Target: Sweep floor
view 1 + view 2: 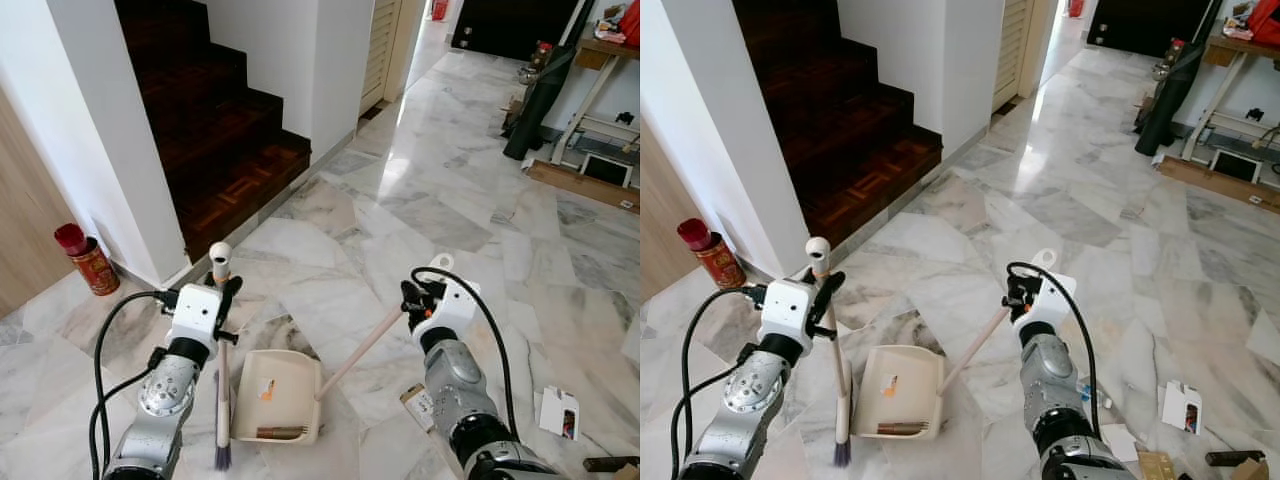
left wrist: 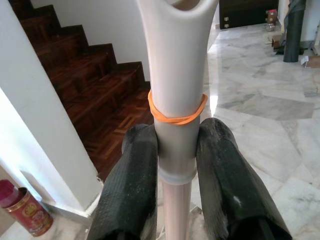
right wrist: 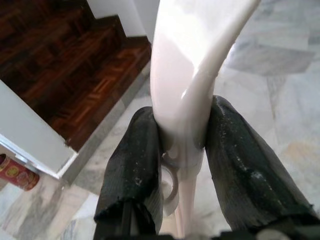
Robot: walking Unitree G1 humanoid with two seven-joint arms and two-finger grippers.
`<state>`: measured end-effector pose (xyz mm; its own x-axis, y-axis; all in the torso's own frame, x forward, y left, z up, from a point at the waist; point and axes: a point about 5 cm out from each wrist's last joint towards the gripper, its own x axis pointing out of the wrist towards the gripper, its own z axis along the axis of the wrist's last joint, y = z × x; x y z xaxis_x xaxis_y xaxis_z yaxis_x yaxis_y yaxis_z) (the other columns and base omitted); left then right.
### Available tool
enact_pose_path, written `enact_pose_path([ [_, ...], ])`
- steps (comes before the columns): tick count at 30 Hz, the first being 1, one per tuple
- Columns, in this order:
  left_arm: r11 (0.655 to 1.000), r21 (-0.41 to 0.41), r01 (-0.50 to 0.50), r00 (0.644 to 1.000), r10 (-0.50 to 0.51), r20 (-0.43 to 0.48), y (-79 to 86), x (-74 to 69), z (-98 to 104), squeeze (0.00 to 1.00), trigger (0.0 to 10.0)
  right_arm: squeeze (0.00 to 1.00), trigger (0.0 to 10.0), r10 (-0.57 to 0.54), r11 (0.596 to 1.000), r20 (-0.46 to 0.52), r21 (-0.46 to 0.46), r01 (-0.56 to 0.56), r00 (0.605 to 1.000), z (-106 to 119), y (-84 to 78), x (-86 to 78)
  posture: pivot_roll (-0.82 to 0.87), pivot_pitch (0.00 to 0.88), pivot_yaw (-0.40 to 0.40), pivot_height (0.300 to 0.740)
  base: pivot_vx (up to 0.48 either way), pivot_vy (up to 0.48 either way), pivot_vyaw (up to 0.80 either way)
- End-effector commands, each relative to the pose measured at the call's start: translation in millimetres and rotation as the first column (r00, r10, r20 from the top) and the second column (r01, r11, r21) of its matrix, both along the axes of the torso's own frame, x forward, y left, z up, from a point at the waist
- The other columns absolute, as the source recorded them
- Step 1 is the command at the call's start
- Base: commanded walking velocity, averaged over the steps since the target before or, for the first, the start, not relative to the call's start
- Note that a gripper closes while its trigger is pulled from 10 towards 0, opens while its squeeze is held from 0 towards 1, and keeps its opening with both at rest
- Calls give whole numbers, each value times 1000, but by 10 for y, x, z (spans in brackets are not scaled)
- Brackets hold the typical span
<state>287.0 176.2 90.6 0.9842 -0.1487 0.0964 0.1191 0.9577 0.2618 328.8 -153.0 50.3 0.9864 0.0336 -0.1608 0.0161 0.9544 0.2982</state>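
On marble floor (image 1: 420,200), left gripper (image 2: 176,150) clamps the broom (image 1: 222,400) upright; right gripper (image 3: 184,145) grips the dustpan (image 1: 275,395) handle.

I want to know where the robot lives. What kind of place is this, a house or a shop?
Most likely a house, in a hallway by the stairs. A dark wooden staircase climbs beside a white wall, the marble floor runs toward a louvred door, and the robot holds a household broom and dustpan.
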Motion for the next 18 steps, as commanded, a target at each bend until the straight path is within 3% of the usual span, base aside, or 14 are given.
enact_pose_path([
  [1, 1000, 5, 4, 998, -4, 62, -16, 8, 123, 0, 10000, 0, 10000, -4, 1000, 112, -13, 5, 994, 213, -9, 92, 104, 0, -49, 740, 0, 0, 800],
  [18, 1000, -5, -10, 998, 10, 60, -47, 14, 117, 0, 10000, 0, 10000, 4, 999, 122, -35, 0, 992, 230, 2, 96, 96, 0, -60, 740, 0, 0, 800],
])
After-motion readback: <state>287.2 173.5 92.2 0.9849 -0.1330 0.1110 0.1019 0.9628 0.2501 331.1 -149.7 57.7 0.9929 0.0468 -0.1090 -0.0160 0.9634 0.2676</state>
